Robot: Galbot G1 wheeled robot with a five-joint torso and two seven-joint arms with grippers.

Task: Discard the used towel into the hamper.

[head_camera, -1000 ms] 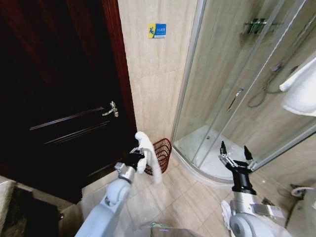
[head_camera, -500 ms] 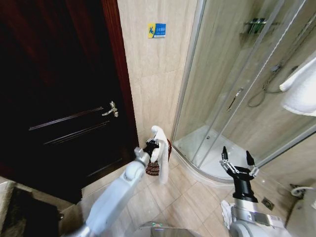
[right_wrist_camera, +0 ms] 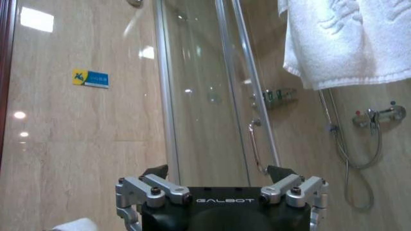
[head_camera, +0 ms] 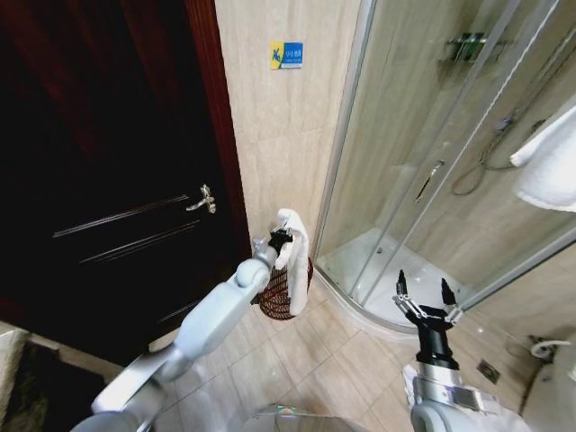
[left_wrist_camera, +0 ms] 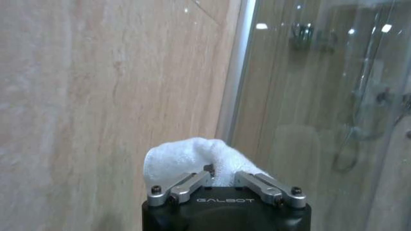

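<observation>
We see the left arm stretched forward toward the tiled wall between the dark door (head_camera: 108, 162) and the glass shower enclosure (head_camera: 432, 162). The left gripper (head_camera: 282, 240) is pinching the white towel (head_camera: 295, 256) near its upper end; in the left wrist view the fingers (left_wrist_camera: 186, 185) press on a bunched fold of the towel (left_wrist_camera: 192, 159). The cloth hangs down from the grip, draping over the hamper (head_camera: 279, 292), which stands on the floor against the wall, just beside the shower's curved threshold. The towel's lower end hangs in front of the hamper's side. The right gripper (head_camera: 421, 297) is held low near the shower base, fingers spread apart, holding nothing.
</observation>
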